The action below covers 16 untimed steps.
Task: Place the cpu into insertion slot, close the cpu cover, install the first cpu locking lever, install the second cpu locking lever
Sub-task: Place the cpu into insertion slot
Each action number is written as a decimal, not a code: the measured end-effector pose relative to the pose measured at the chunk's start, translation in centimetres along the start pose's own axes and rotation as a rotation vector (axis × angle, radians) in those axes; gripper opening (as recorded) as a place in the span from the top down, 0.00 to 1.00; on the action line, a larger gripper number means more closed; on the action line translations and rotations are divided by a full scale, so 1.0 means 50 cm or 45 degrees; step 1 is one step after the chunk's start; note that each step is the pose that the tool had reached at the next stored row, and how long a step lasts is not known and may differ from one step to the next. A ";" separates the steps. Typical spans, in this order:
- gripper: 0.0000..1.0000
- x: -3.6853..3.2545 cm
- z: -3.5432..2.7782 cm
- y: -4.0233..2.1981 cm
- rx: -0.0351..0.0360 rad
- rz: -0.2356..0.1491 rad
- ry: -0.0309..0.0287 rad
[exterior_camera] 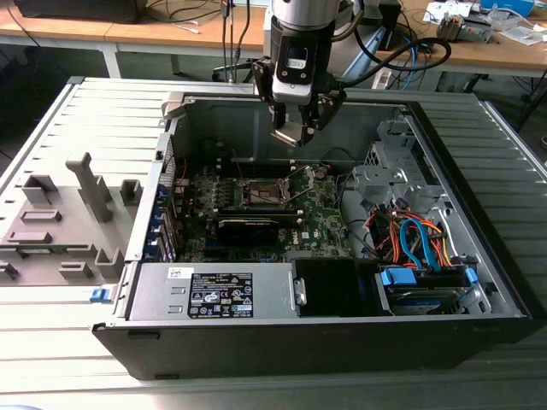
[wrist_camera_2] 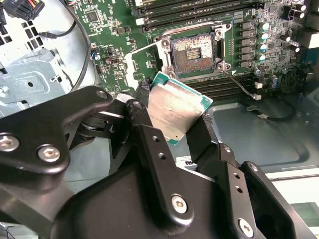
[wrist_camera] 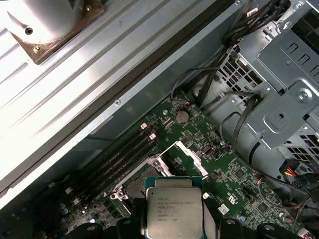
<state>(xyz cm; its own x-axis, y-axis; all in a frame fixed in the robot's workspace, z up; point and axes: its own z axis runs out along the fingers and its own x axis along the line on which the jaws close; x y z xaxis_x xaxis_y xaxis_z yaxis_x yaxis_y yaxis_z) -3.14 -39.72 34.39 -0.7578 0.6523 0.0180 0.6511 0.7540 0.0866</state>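
— What does the gripper (exterior_camera: 297, 130) have?
— Its fingers are clamped on the edges of the chip (wrist_camera_2: 177, 110), up in the air.
— And the socket (wrist_camera_2: 193, 50)?
— It lies uncovered on the green board (wrist_camera_2: 109, 30), below the chip and well apart from it.

My gripper (exterior_camera: 297, 130) is matte black: angular linkage bars (wrist_camera_2: 60, 119) and two drilled fingers (wrist_camera_2: 152, 149), pinned with silver hex-socket screws (wrist_camera_2: 178, 203). Above it sits a black block (exterior_camera: 295, 84) with a pale panel (exterior_camera: 296, 61), then my silver-grey cylindrical wrist (exterior_camera: 303, 13), black cables (exterior_camera: 402, 53) looping beside it
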 end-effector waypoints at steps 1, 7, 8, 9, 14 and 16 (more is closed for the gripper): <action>0.45 0.000 0.000 0.000 -0.0001 0.001 -0.0001; 0.45 0.000 0.000 0.000 -0.0002 0.010 -0.0009; 0.45 0.000 0.000 0.000 -0.0002 0.011 -0.0009; 0.45 0.000 0.000 0.000 -0.0002 0.012 -0.0010; 0.45 0.000 0.000 0.000 -0.0003 0.020 -0.0018; 0.45 0.000 0.000 0.000 -0.0003 0.022 -0.0021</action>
<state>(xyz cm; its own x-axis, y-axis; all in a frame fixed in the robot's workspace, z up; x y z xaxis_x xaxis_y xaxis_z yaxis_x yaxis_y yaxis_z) -3.14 -39.72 34.38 -0.7461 0.6656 0.0179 0.6644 0.7424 0.0865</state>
